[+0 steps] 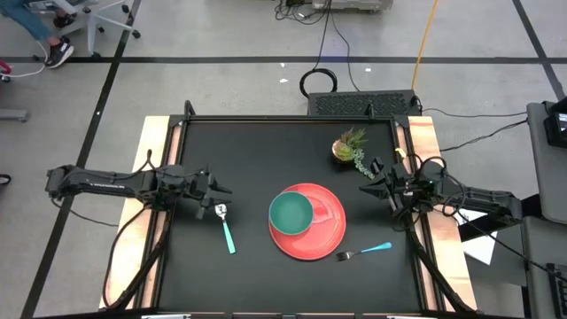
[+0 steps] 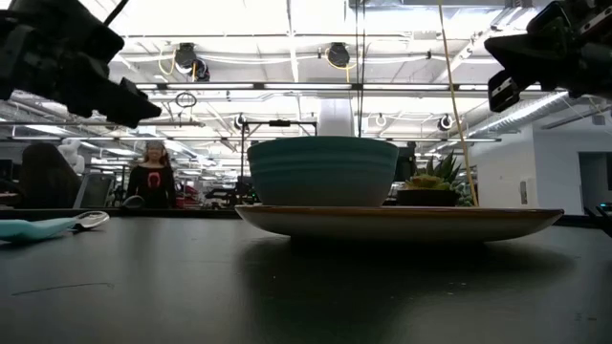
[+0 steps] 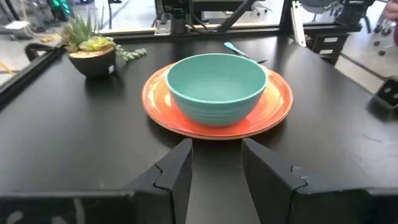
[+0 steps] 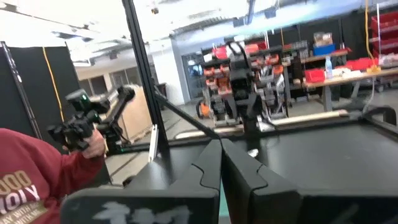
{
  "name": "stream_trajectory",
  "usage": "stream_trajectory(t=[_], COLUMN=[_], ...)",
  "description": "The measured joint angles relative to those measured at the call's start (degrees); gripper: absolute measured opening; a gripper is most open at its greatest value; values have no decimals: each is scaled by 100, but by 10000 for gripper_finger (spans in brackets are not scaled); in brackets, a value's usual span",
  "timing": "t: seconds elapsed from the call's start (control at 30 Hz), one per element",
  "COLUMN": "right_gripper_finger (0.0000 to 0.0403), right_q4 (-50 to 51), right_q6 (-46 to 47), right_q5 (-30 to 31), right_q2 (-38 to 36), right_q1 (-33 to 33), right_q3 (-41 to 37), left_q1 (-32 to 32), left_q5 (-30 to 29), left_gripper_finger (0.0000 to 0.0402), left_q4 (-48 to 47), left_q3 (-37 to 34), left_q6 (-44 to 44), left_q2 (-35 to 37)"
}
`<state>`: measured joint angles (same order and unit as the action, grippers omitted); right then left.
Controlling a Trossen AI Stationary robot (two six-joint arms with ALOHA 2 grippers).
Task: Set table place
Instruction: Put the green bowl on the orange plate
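Observation:
A round red plate (image 1: 323, 232) lies on the black table (image 1: 248, 151) near its middle, and a teal bowl (image 1: 291, 213) stands on the plate's left part. The plate (image 3: 273, 102) and bowl (image 3: 216, 87) also fill the left wrist view. A teal-handled spoon (image 1: 225, 227) lies flat left of the plate, a teal-handled fork (image 1: 363, 252) to its near right. My left gripper (image 1: 223, 189) hovers open just beyond the spoon's bowl end, pointing at the plate, nothing between its fingers (image 3: 177, 171). My right gripper (image 1: 368, 179) is shut and raised at the right edge, beside the plant.
A small potted green plant (image 1: 349, 147) stands at the far right of the table, close to my right gripper. Light wooden strips (image 1: 152, 168) run along the left and right sides. A person in a red sleeve (image 4: 37, 174) stands off the near side of the table.

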<state>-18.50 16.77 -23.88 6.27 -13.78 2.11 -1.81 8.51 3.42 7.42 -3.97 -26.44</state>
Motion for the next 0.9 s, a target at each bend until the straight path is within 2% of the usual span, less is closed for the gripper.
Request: stream_trajectory(t=[0.27, 0.8, 0.9], right_gripper_finger=[0, 0, 0], right_q4=[-400, -707, -750], right_q6=[77, -238, -364], right_q5=[0, 8, 292], right_q2=[1, 17, 21], right_q1=[0, 0, 0], right_q3=[-2, -2, 0], left_q1=[-21, -21, -21], left_q5=[-114, -109, -109], left_gripper_finger=[143, 143, 143], left_q4=[170, 247, 247], left_q3=[-272, -320, -320], left_q6=[28, 61, 60], left_q2=[451, 433, 433])
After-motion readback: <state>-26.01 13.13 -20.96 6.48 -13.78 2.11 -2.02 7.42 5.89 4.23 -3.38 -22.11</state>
